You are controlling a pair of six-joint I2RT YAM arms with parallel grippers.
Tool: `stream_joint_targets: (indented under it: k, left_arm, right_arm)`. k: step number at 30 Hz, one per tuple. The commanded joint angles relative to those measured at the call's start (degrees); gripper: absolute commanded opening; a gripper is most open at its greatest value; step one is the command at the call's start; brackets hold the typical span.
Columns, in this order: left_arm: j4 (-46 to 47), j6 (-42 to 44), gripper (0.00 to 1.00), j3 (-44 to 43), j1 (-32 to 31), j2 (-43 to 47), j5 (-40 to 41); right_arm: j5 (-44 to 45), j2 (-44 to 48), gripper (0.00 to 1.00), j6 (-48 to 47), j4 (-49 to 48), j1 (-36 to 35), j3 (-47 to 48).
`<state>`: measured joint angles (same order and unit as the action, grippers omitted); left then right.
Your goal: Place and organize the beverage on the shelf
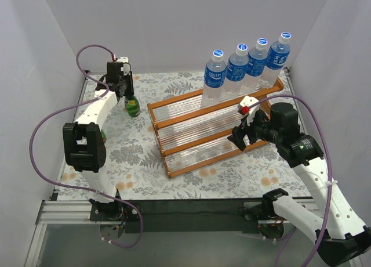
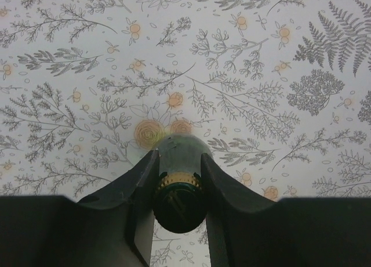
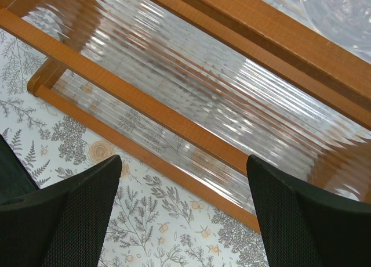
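Several clear bottles (image 1: 215, 75) with blue labels and white caps stand in a row on the top tier of the orange-brown shelf (image 1: 191, 140). One dark green bottle (image 1: 133, 107) stands on the cloth left of the shelf. My left gripper (image 1: 124, 93) is shut on its neck. In the left wrist view the black fingers (image 2: 139, 186) clamp the green bottle (image 2: 179, 162) just below its gold band. A second green bottle shows in part behind the left arm. My right gripper (image 1: 240, 137) is open and empty above the shelf's lower tiers. The right wrist view shows the shelf's front rail (image 3: 174, 113) between my right gripper's (image 3: 182, 180) spread jaws.
A floral cloth (image 1: 133, 162) covers the table. White walls close in the left, back and right sides. The shelf's middle and lower tiers (image 1: 200, 144) hold nothing. Purple cables (image 1: 43, 127) loop beside the left arm.
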<state>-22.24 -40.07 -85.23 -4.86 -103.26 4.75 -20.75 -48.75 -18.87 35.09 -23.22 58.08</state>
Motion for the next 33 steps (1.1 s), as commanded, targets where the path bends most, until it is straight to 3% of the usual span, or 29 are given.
stream_joint_targets:
  k: [1, 16, 33]
  left_arm:
    - [1.76, 0.52, 0.00, 0.50, -0.67, 7.80, 3.07]
    - [-1.13, 0.35, 0.00, 7.80, -0.85, 29.33, 0.08]
    - [-13.09, -1.93, 0.00, -13.90, -2.08, 31.98, -2.55]
  right_arm:
    - [-1.04, 0.24, 0.93, 0.59, -2.13, 0.46, 2.74]
    - [-2.54, 0.32, 0.91, -0.81, -1.61, 0.99, 4.32]
    - [-3.86, -0.55, 0.89, -0.73, -1.61, 1.87, 6.16]
